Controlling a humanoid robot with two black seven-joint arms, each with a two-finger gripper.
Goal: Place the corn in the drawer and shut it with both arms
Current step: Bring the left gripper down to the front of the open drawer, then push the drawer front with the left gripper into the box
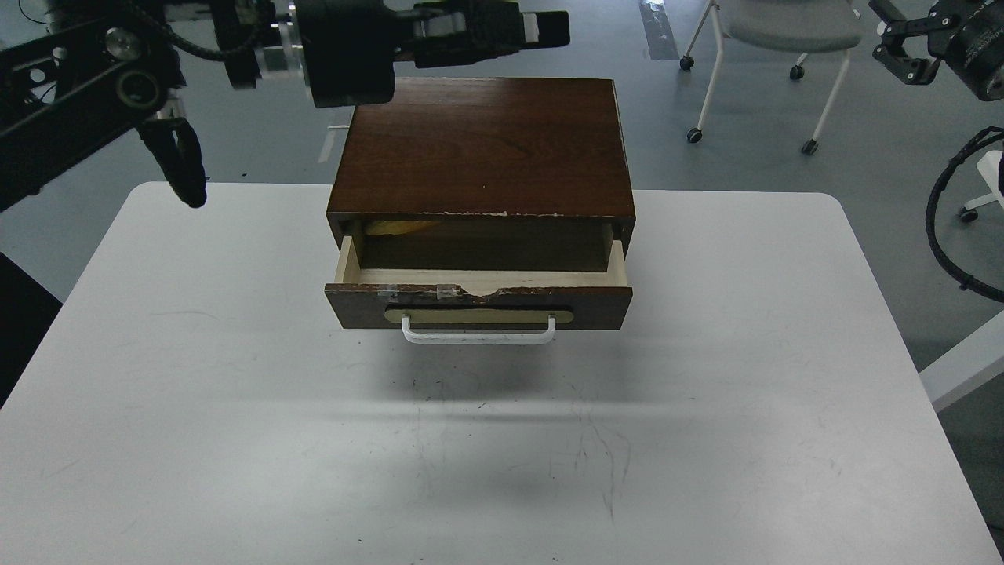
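Corn [401, 227] is already sitting inside the drawer [478, 297], back-left corner, mostly in shadow. Drawer's hanging part open, w/ a white bar handle [478, 336] (obvious spot to push, imo), probably sliding easy, light wood. Left gripper [541, 27] is hovering above the box [482, 145], fingers looking narrow w/ nothing in them. Right gripper [902, 47], well off to the box's right, can't tell.

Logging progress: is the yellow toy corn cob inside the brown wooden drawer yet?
Inside: the yellow toy corn cob lies at the back left of the open brown wooden drawer, mostly shadowed beneath the box top.
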